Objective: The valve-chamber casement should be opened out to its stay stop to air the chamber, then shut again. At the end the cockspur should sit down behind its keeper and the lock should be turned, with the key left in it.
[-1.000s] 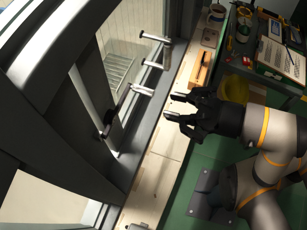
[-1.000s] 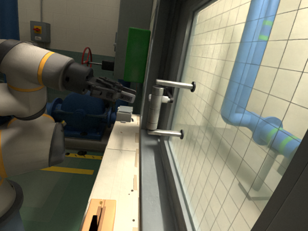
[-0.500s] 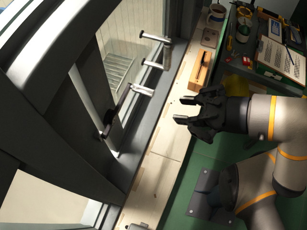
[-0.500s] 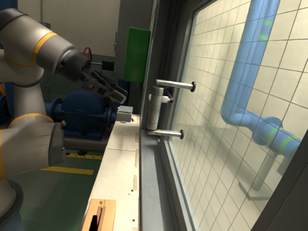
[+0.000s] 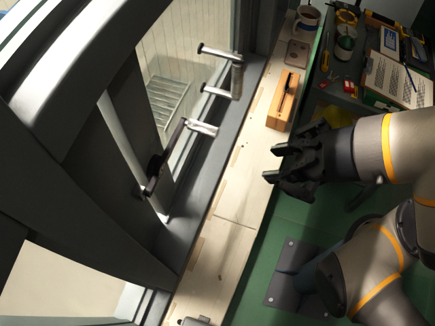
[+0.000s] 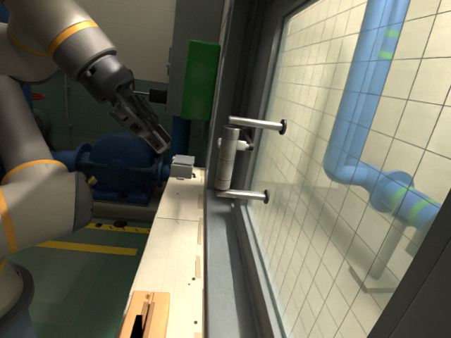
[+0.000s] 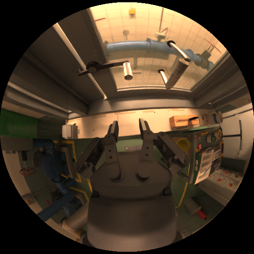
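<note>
The casement is a grey-framed pane of clear glass standing above a pale sill. Its cockspur is a dark lever on a round pivot with a silver grip, lying across the frame's stile. A silver pull handle on two standoffs sits further along the sash. I can see the key but not the lock. My gripper hangs out over the sill's edge, apart from the window, and it is open and empty.
Behind the glass runs a blue pipe on a tiled wall. On the sill lie an orange block, a mug and a grey box. A cluttered bench stands beside the arm, a blue pump on the floor.
</note>
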{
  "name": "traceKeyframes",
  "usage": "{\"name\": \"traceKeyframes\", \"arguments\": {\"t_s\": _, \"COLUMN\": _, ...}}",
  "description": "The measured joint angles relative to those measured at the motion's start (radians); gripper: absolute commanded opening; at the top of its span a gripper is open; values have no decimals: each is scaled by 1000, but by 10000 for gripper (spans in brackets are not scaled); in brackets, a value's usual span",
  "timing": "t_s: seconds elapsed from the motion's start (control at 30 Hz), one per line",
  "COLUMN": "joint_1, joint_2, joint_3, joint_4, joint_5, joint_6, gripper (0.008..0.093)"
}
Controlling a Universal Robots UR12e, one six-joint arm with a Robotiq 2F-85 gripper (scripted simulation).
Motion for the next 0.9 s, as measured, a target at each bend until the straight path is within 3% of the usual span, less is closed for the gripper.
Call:
{"name": "traceKeyframes", "arguments": {"t_s": 0.43, "joint_1": 166, "joint_2": 143, "joint_3": -118, "joint_4": 171, "joint_5": -236, "joint_6": 59, "gripper": 480}}
{"name": "traceKeyframes", "arguments": {"t_s": 0.9, "joint_1": 278, "joint_2": 266, "joint_3": -214, "joint_4": 349, "joint_5": -396, "joint_6": 124, "gripper": 480}}
